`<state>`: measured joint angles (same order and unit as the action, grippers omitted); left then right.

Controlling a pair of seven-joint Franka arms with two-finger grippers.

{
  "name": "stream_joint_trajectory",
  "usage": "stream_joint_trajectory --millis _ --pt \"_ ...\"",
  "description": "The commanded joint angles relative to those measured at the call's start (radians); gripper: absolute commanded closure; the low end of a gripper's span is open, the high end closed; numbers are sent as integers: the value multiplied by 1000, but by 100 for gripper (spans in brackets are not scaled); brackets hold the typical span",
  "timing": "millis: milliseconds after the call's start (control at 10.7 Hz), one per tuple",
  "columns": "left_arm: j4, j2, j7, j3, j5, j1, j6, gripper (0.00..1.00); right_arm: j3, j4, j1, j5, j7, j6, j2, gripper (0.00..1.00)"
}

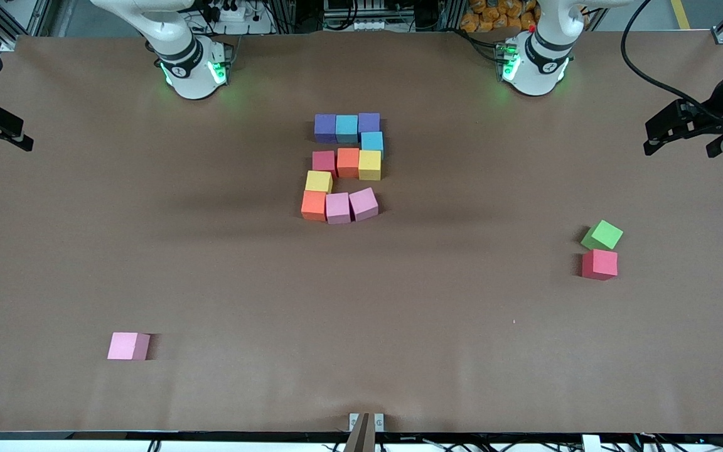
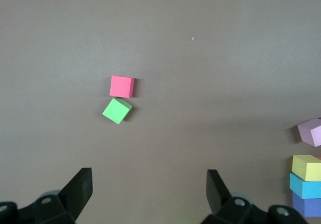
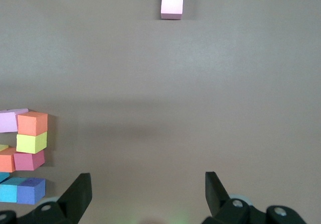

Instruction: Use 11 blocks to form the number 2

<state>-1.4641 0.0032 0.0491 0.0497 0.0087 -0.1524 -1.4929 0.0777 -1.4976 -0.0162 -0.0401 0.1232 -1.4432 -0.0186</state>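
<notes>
The 2 [image 1: 344,167] is looking complete with eleven blocks; both arms are waiting, left gripper [image 2: 149,193] and right gripper [image 3: 148,194] gaping wide, empty. Next: nothing beyond checking alignment.

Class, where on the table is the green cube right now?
In the front view the green cube sits toward the left arm's end of the table, touching the red cube that lies just nearer the camera.

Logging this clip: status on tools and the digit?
Left tool and right tool open, empty, parked at table ends. Number 2 complete, eleven blocks touching. Spare pink cube stray, nothing obstructing.
</notes>
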Motion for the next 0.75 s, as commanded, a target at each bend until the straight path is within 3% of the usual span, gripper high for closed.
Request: stream_joint_trajectory --millis 0,653 --pt "5 1 25 16 -1 -15 -1 0 -4 26 -2 -6 -13 10 11 0" --pt "7 1 28 27 -6 -15 -1 0 -10 28 16 35 -13 12 9 0"
